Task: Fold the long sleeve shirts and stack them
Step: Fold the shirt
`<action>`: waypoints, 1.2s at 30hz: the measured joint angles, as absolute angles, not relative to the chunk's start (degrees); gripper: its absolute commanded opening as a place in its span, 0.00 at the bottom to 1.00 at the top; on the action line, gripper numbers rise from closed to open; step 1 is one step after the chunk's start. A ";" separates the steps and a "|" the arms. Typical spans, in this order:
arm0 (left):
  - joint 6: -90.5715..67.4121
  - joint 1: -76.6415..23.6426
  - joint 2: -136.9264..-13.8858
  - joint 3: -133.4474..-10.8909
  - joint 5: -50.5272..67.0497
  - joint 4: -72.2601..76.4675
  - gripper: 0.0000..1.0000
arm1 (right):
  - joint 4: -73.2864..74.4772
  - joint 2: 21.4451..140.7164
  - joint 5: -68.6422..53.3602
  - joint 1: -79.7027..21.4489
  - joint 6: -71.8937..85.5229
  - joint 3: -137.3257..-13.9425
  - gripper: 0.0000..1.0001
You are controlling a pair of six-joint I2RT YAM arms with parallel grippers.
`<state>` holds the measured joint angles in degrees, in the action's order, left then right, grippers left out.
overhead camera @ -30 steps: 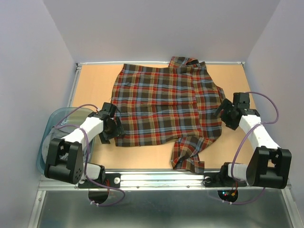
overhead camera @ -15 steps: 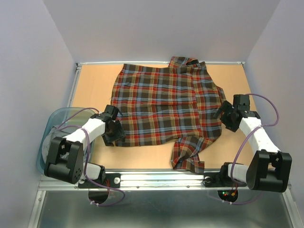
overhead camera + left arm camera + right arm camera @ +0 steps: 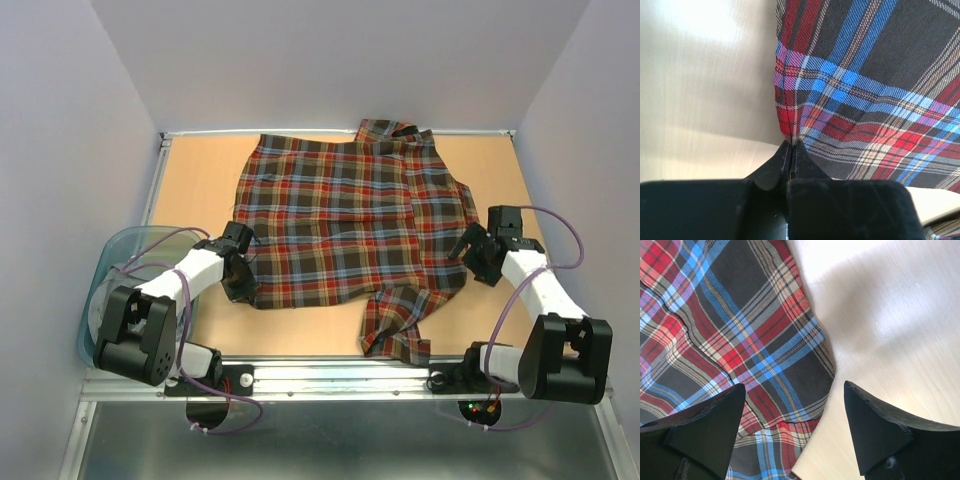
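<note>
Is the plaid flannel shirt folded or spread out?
Spread: the red, navy and brown plaid flannel shirt lies flat on the wooden table, one near corner bunched.

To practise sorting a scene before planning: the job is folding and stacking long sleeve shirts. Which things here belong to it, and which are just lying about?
Belongs to the job:
shirt, spread out flat
left gripper, shut on its edge
right gripper, open over its other edge

Lying about:
tub, left of the table
</note>
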<state>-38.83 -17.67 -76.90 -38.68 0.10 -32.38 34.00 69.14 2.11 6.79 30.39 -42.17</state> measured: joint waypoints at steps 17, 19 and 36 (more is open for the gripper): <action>-37.23 -17.67 -76.29 -41.91 -0.03 -35.18 0.00 | 34.44 72.03 2.02 6.79 30.24 -37.78 0.68; -37.06 -17.67 -76.20 -42.63 -0.08 -35.51 0.00 | 34.37 73.03 1.48 6.79 30.20 -37.78 0.67; -35.44 -17.67 -75.59 -46.87 -2.63 -39.00 0.00 | 32.47 74.59 1.67 6.81 30.41 -36.97 0.01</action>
